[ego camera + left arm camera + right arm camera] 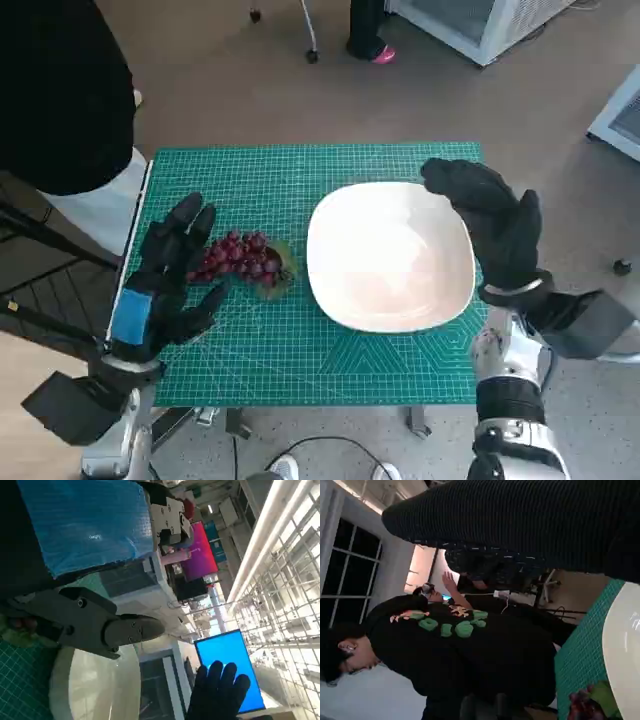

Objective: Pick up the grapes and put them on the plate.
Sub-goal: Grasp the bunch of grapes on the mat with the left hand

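Observation:
A bunch of dark red grapes (240, 258) with a green leaf lies on the green cutting mat (300, 340), just left of the empty white plate (390, 255). My left hand (165, 280) hovers high above the table, to the left of the grapes, with fingers spread, well clear of the bunch, holding nothing that I can see. In the left wrist view its fingers (100, 625) reach over the plate (95, 685), and a bit of grape (22, 625) shows. My right hand (490, 220) hovers open over the plate's right edge. The right wrist view shows grapes (582, 705) beside the plate (622, 650).
A person in black (60, 90) sits at the table's left side, also the person (450, 650) in the right wrist view. A white appliance (480, 25) stands on the floor behind the table. Chair legs and a foot (370, 45) show beyond the far edge.

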Robot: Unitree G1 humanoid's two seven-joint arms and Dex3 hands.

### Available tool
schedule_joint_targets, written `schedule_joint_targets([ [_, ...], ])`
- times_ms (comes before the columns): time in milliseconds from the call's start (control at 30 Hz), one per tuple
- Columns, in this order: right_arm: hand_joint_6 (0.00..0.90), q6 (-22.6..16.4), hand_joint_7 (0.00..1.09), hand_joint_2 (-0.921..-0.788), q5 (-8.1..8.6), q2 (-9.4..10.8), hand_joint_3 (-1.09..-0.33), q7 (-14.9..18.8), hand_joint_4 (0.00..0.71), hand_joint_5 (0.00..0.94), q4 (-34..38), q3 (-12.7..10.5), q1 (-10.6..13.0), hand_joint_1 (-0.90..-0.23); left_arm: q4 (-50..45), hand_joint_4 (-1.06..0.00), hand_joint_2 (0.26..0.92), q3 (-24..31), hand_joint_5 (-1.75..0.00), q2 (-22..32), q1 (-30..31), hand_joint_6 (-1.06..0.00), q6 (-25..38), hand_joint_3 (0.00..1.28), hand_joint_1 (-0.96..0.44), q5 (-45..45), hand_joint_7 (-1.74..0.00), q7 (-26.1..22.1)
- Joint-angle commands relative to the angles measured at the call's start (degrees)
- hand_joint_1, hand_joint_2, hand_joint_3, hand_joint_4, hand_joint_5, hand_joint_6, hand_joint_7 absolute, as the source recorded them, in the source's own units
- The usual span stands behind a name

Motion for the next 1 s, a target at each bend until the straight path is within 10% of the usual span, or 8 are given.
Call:
schedule_joint_targets([
  [33, 0.47, 0.1, 0.0, -0.921, 0.07, 0.4, -0.553, -0.5, 0.387, 0.0, 0.17, 0.08, 1.85, -0.544, -0.51, -0.15, 0.921, -0.34, 0.0, 0.06, -1.11, 0.0, -0.19, 0.4, -0.33, -0.06, -0.46, -0.13],
  [1000, 0.468, -1.99, 0.0, -0.921, -3.6, 3.27, -0.571, -4.24, 0.383, 0.002, 0.43, 3.51, 3.59, -0.526, 5.63, -0.17, 0.921, -0.44, -0.01, 0.01, -8.32, -0.01, -2.27, 0.36, -0.35, 0.02, -0.47, -0.39],
])
